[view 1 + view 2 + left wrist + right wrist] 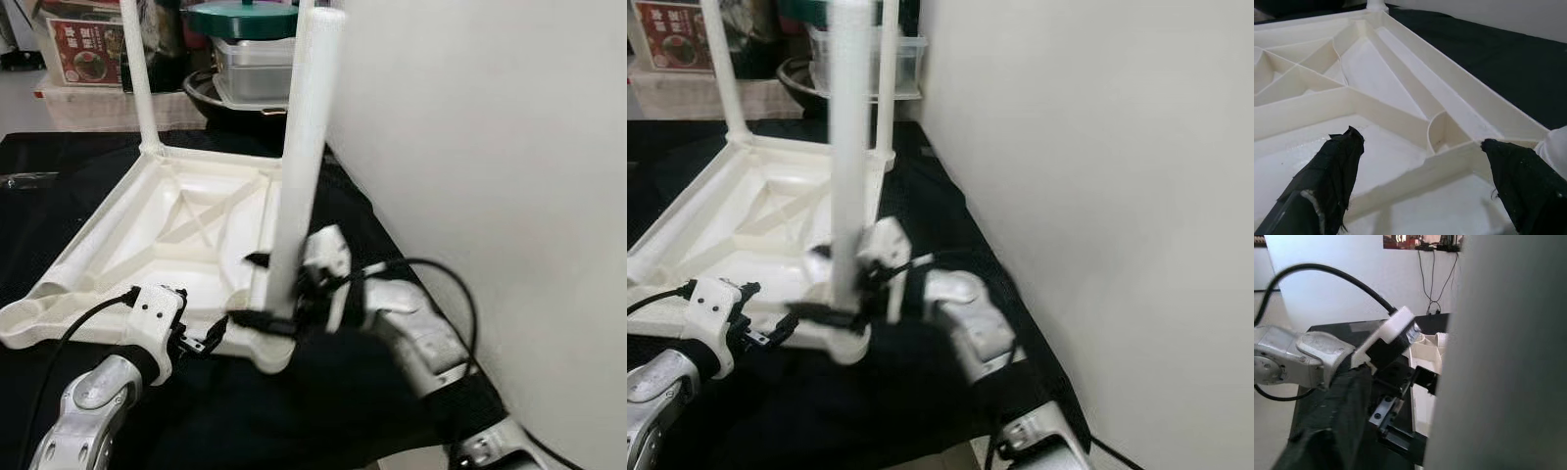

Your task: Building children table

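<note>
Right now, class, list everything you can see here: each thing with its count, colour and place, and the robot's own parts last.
Tabletop: one, white, upside down on the black cloth.
Legs: three standing upright, white, at the tabletop's corners.
Black cloth: one, under the tabletop.
Wall: one, white, on the right.
Containers: several, stacked behind the tabletop.
Left gripper: open, over the tabletop's near edge.
Right gripper: at the near leg's base.

Black cloth covers the work surface. Green-lidded container and printed box stand behind. White wall at right.
</note>
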